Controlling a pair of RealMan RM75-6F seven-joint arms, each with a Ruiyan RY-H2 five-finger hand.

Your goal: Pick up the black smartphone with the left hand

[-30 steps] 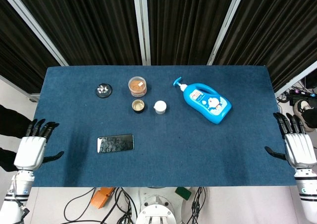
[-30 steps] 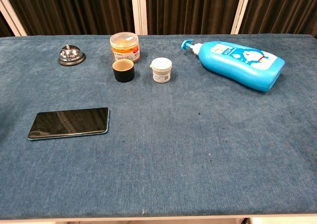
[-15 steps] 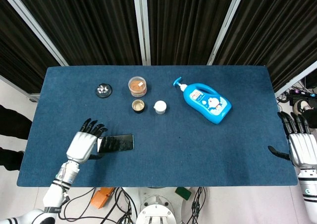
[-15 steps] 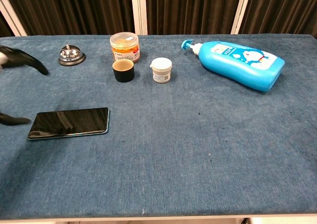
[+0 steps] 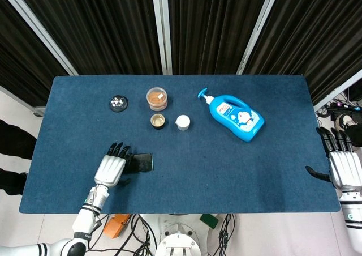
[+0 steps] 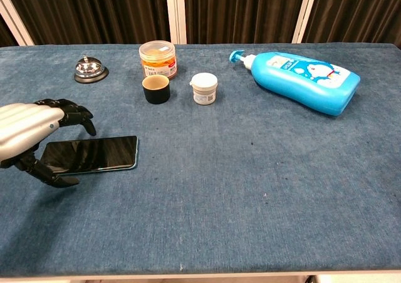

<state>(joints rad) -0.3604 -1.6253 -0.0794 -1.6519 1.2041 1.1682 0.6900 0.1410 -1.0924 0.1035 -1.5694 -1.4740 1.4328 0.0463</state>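
Note:
The black smartphone [image 5: 143,162] [image 6: 94,153] lies flat on the blue table [image 5: 226,171], screen up, near the front left. My left hand [image 5: 112,168] [image 6: 26,137] hovers over the phone's left end. Its fingers arch above the far edge and the thumb reaches along the near edge, with the fingers apart. The phone's left end is hidden under the hand in the head view. I cannot tell whether any fingertip touches the phone. My right hand [image 5: 343,168] hangs open off the table's right edge, holding nothing.
At the back left stand a metal bell [image 5: 118,103] [image 6: 91,69], an orange-filled jar [image 5: 157,98] [image 6: 158,57], a black cup [image 5: 158,120] [image 6: 156,89] and a small white jar [image 5: 182,122] [image 6: 203,87]. A blue pump bottle [image 5: 237,115] [image 6: 304,73] lies on its side at the back right.
My left hand has moved from the table's left edge rightward onto the phone's left end. The phone has not moved. The right hand has barely shifted.

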